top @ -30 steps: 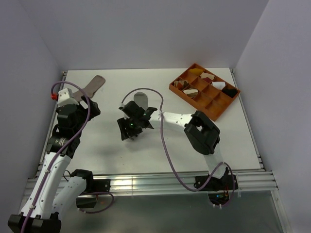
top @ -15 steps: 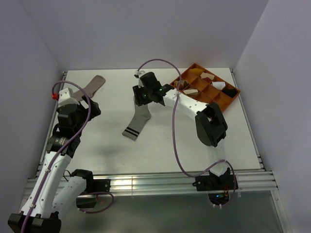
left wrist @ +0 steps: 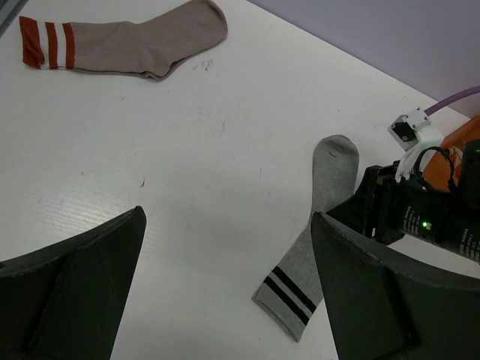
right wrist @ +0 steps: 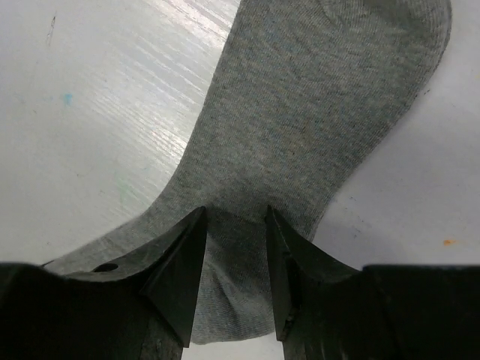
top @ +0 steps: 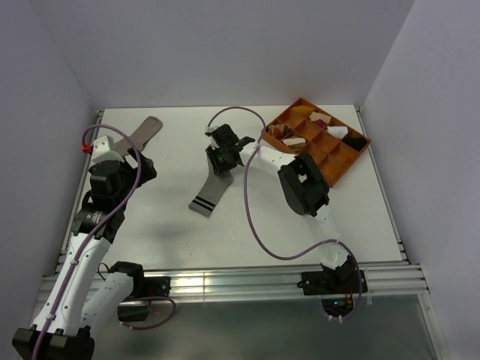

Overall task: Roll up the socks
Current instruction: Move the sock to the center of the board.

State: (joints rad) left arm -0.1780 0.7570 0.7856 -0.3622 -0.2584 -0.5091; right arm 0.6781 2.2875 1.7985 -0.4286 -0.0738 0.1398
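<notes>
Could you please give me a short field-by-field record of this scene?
Centre: soft grey knit sock with dark cuff stripes, flat, unrolled
Far left: pinkish-tan knit sock with red and white cuff stripes, flat, unrolled
Far right: orange divided tray
Right pincer: down on grey sock's foot, grip unclear
Left pincer: open, empty

Bright, even light falls from overhead, and the white table (top: 360, 210) looks nearly washed out in the top view. The arms throw only soft, faint shadows. A glare patch sits on the metal rail (top: 187, 283) at the near edge. In the right wrist view, shiny streaks cross the table at upper left. There the grey sock (right wrist: 300, 112) is sharp enough to show its knit. The right gripper's fingers (right wrist: 176, 277) and left gripper's fingers (left wrist: 67, 300) are dark, underexposed and slightly soft.
</notes>
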